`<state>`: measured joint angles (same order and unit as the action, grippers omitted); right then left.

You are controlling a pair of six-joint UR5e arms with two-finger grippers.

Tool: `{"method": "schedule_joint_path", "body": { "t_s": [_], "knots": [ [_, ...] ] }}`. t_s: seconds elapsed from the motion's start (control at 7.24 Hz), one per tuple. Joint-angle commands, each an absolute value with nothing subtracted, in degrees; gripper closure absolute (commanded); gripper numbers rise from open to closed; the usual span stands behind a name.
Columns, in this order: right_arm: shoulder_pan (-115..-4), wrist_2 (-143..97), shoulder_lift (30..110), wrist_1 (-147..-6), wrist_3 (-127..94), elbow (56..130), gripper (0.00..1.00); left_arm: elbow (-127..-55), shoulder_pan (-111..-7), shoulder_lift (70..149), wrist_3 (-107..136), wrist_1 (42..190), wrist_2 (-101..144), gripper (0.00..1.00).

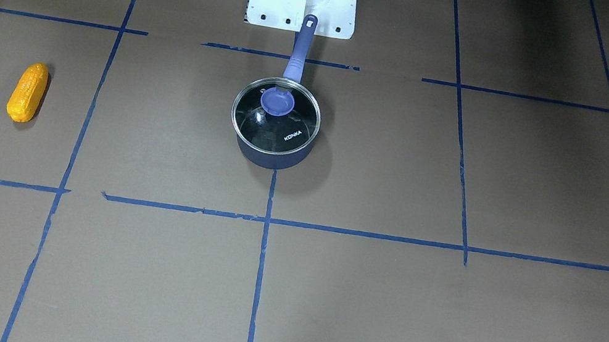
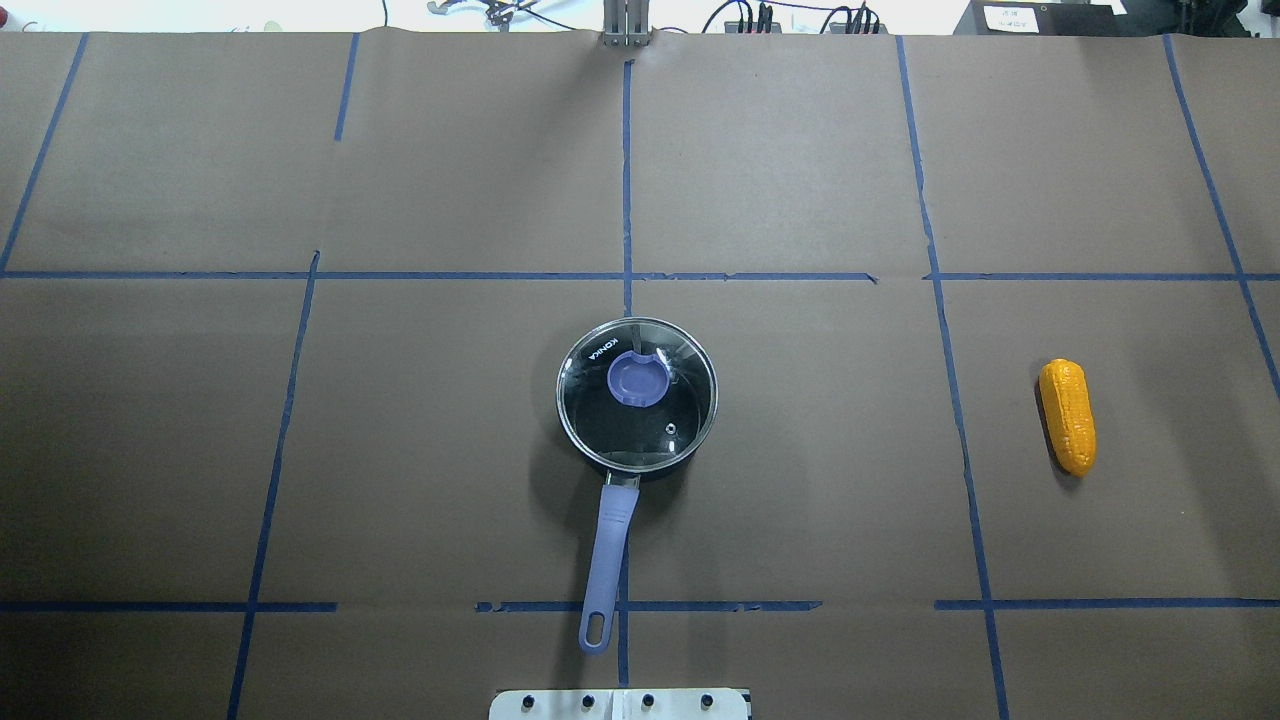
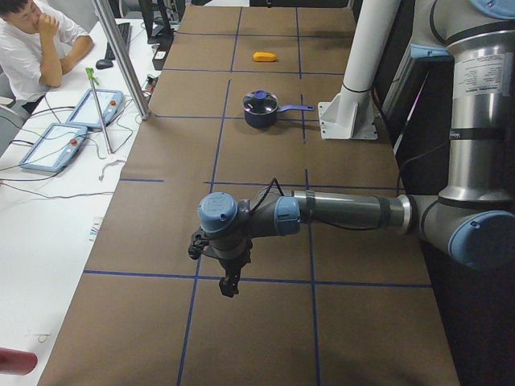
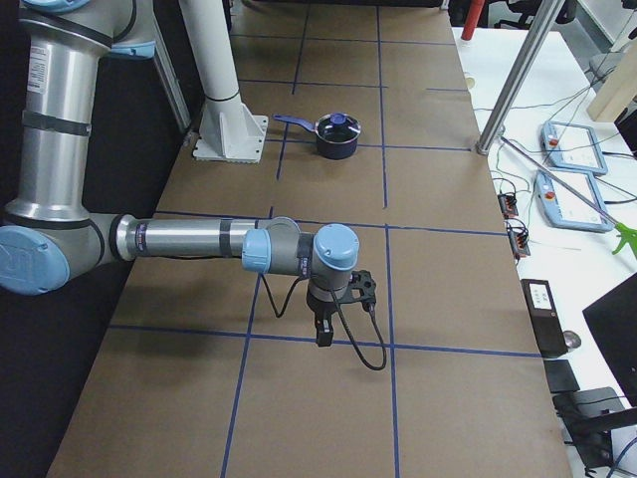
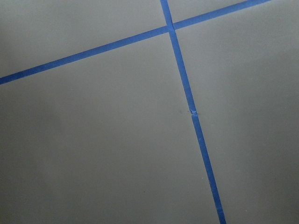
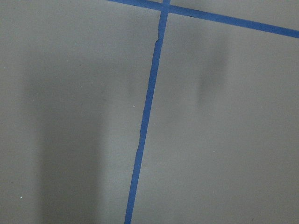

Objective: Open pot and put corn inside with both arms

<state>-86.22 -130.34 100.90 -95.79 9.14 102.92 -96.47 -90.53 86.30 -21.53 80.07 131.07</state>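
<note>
While you look down from the overhead camera, you find the pot (image 2: pixel 640 468) at the middle of the frame with its glass lid (image 2: pixel 636 420) seated on the rim and the blue knob (image 2: pixel 637 380) on top. Its long handle (image 2: pixel 610 545) runs toward the bottom edge and ends just short of the white base block (image 2: pixel 620 704). The corn (image 2: pixel 1068 416) lies on its side at the right of that frame, well apart from the pot, with a blue tape line (image 2: pixel 955 400) between them on the brown table (image 2: pixel 800 150). In the left side view, the left gripper (image 3: pixel 229 285) hangs pointing down over the table at lower centre, far from the pot near the top of the frame. In the right side view, the right gripper (image 4: pixel 323 334) hangs the same way near centre. You cannot tell from these views whether either pincer is released or clenched. Both wrist cameras show only brown paper and tape.
</note>
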Motion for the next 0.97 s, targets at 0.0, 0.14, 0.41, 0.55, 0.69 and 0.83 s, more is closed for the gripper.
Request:
{"method": "schedule_joint_path", "body": {
  "t_s": [0.0, 0.14, 0.41, 0.55, 0.69, 0.83],
  "knots": [
    [-86.22, -130.43, 100.90, -95.80, 9.14, 102.92, 0.00, -96.85, -90.09, 86.31, -21.53, 80.85, 131.04, 0.00],
    [-86.22, -130.43, 100.90, -95.71, 9.23, 102.92, 0.00, -96.86, -90.09, 86.31, -21.45, 80.86, 130.96, 0.00],
    [-86.22, -129.99, 98.45, -94.58, 8.88, 103.88, 0.00, -97.29, -89.56, 86.66, -20.92, 87.57, 130.96, 0.00],
    [-86.22, -130.08, 97.74, -94.22, 8.79, 103.54, 0.00, -97.21, -89.47, 87.44, -20.66, 94.41, 131.22, 0.00],
    [-86.22, -131.04, 97.82, -94.31, 8.70, 103.27, 0.00, -97.38, -89.56, 87.19, -16.83, 95.53, 135.31, 0.00],
    [-86.22, -132.18, 98.08, -94.22, 8.96, 102.75, 0.00, -97.38, -89.39, 87.45, -14.35, 95.62, 139.18, 0.00]
  ]
}}
